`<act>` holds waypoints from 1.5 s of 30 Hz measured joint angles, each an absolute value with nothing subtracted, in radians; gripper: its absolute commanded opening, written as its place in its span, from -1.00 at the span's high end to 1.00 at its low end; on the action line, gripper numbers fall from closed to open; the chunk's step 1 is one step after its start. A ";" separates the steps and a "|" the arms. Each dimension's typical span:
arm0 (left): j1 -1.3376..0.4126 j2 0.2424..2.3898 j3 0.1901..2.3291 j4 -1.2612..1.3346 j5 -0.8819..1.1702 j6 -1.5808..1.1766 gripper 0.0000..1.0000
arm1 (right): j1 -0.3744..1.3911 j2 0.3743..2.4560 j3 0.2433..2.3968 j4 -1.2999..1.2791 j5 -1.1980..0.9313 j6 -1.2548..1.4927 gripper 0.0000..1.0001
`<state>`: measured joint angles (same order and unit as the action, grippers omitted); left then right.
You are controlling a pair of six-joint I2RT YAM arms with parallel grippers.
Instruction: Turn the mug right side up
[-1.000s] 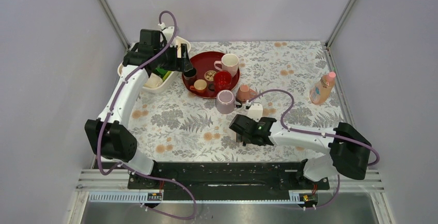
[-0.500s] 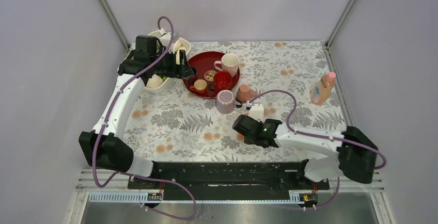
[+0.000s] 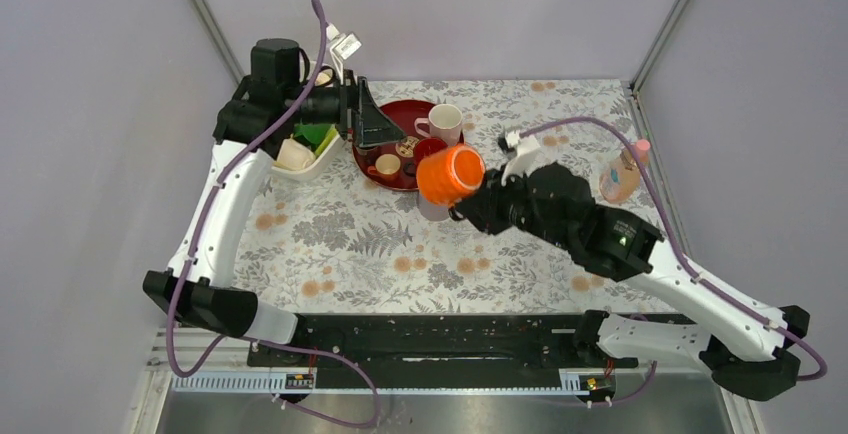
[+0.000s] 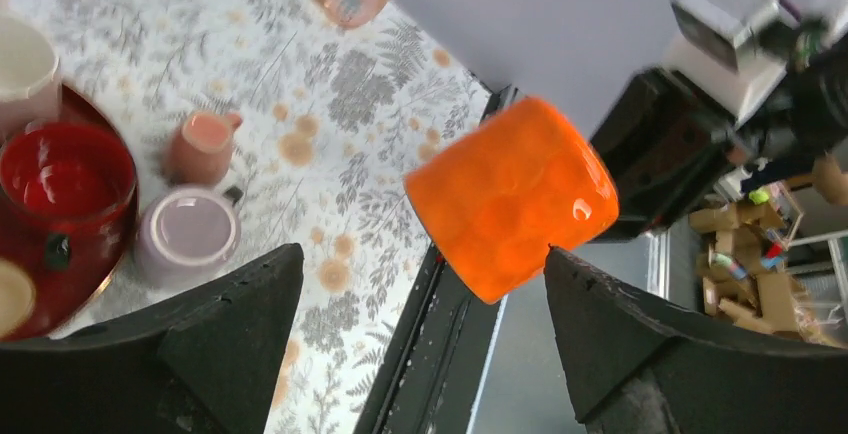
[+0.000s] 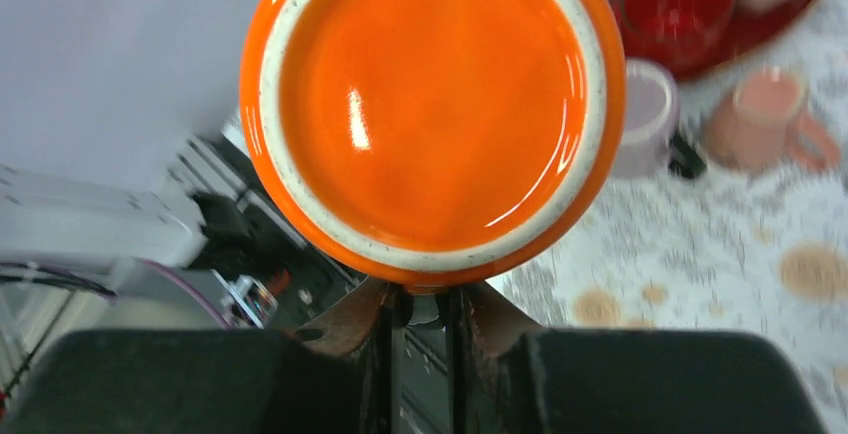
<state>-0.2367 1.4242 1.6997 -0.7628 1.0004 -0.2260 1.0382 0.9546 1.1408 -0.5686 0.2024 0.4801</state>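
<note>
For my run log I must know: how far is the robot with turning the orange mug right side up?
Done: the right hand grips the orange mug, lifted off the table. In hand: the mug lies about on its side in the air, base toward the right wrist camera. Left: turn its mouth up, set it down, release. The left hand is open and empty.

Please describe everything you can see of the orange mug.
The orange mug is glossy and looks ceramic, with a dimpled wall. Its flat base, ringed by a pale speckled unglazed band, faces the right wrist camera. It lies sideways in the air near the red tray, pinched at its edge by the right gripper. Its handle cannot be made out.
</note>
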 measured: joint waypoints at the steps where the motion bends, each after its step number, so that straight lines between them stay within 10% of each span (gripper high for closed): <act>1: -0.247 1.425 1.723 -0.762 1.021 -0.231 -0.86 | 1.009 0.982 1.204 -0.561 0.157 0.459 1.00; 9: -0.291 1.409 2.114 -0.925 0.801 0.253 -0.76 | 0.761 1.267 1.713 -0.702 -0.068 0.450 1.00; 20: -0.700 0.893 1.311 -0.358 0.296 1.290 -0.74 | 0.757 1.400 1.929 -0.844 -0.308 0.507 1.00; 40: -0.721 0.912 1.166 0.008 0.379 1.872 -0.33 | 0.749 1.371 1.906 -0.764 -0.420 0.617 1.00; 45: -0.728 0.912 1.151 0.018 0.416 1.902 0.04 | 0.749 1.393 1.923 -0.763 -0.450 0.627 1.00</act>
